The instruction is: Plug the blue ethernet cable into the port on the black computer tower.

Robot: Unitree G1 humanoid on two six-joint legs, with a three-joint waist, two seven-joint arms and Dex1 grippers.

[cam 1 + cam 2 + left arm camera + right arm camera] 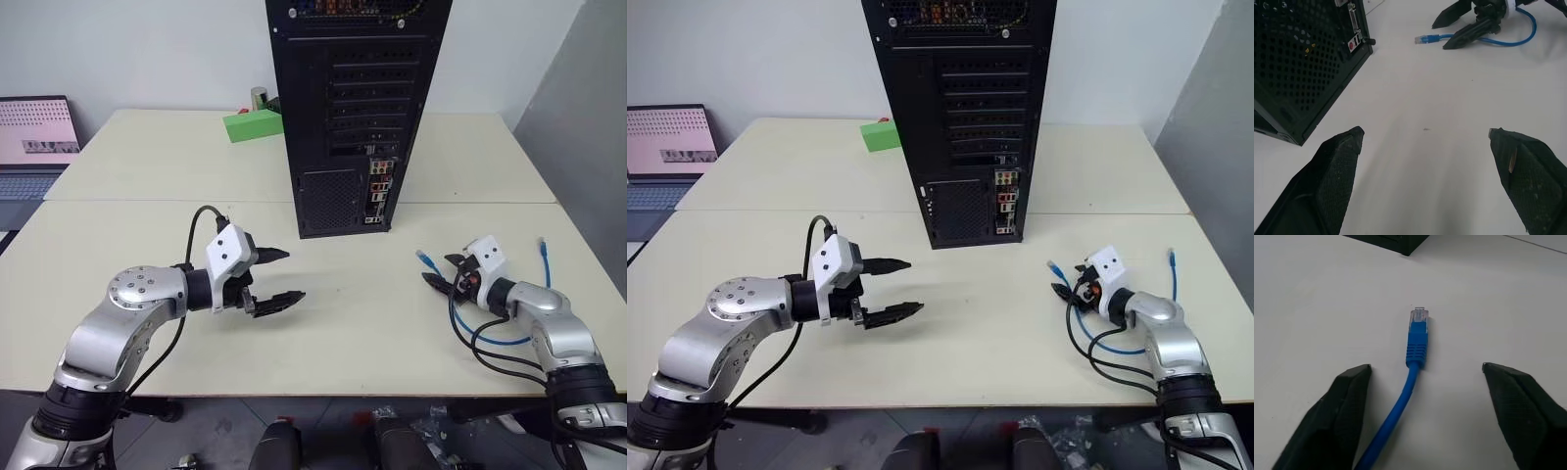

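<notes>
Cream table [294, 333]; laptop [34, 147] beyond its corner.

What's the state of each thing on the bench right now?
blue ethernet cable: loose on the table, unplugged, plug end between the right gripper's fingers, not gripped.
black computer tower: upright, rear connectors facing the robot.
left gripper: open, empty, above the table.
right gripper: open, straddling the cable.
laptop: open, screen lit.
green block: lying on the far table.
</notes>
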